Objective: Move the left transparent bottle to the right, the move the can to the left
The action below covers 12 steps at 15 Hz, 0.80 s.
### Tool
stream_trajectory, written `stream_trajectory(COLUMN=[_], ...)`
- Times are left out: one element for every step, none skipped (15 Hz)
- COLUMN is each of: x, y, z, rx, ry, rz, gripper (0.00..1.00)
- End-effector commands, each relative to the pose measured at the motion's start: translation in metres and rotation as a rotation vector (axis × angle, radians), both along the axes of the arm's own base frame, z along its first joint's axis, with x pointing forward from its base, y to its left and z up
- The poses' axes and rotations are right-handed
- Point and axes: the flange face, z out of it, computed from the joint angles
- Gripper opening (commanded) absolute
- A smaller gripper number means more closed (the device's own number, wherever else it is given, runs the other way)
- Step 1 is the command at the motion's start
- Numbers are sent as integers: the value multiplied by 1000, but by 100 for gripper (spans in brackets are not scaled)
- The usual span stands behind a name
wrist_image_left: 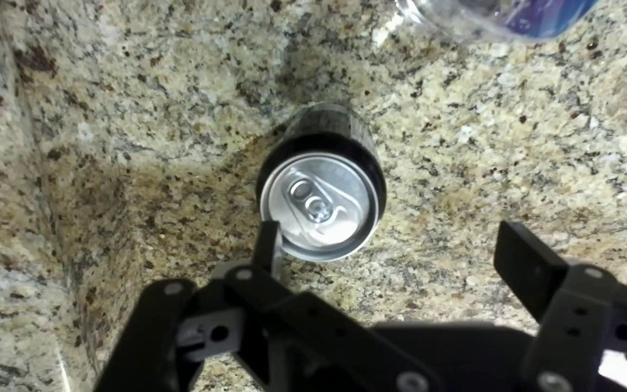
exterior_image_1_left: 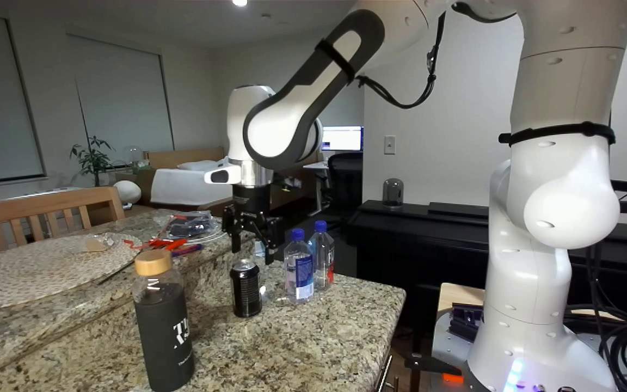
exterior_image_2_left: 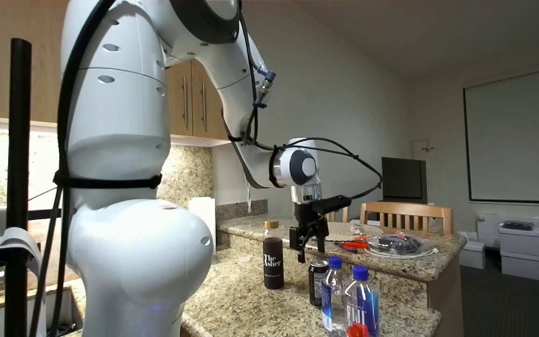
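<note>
The dark can (exterior_image_1_left: 246, 296) stands upright on the granite counter; it also shows in an exterior view (exterior_image_2_left: 315, 283) and, from above with its silvery lid, in the wrist view (wrist_image_left: 321, 204). My gripper (exterior_image_1_left: 252, 255) is open and empty above the can, pointing down. In the wrist view the jaws (wrist_image_left: 389, 228) are wide apart, and one fingertip overlaps the lid's edge; touching cannot be told. Two clear blue-capped bottles stand upright side by side beyond the can: the nearer (exterior_image_1_left: 298, 272) and the farther (exterior_image_1_left: 323, 256). Which is the left transparent bottle cannot be told. Part of one bottle (wrist_image_left: 504, 16) shows in the wrist view.
A tall black bottle with a wooden-coloured cap (exterior_image_1_left: 164, 332) stands on the same counter, and also shows in an exterior view (exterior_image_2_left: 273, 264). A raised granite ledge (exterior_image_2_left: 405, 262) runs alongside, carrying a woven mat (exterior_image_1_left: 47, 267), red-handled tools (exterior_image_1_left: 174, 243) and a plastic bag (exterior_image_2_left: 398, 243).
</note>
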Motion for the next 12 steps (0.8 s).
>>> stream_trajectory(x=[9, 12, 16, 20, 24, 28, 32, 36, 40, 44, 48, 52], y=[-7, -9, -11, -12, -12, -12, -11, -9, -8, -6, -5, -3], z=[0, -2, -5, -9, -13, -16, -19, -22, -25, -27, -29, -30], rx=[-8, -5, 0, 8, 10, 10, 8, 9, 9, 6, 5, 3], ry=[-13, -7, 2, 13, 20, 25, 29, 31, 32, 32, 31, 29], rz=[-24, -22, -22, -24, -24, -22, -20, -19, -14, -13, -13, -10], gripper=[100, 100, 100, 100, 100, 100, 100, 100, 100, 100, 100, 100])
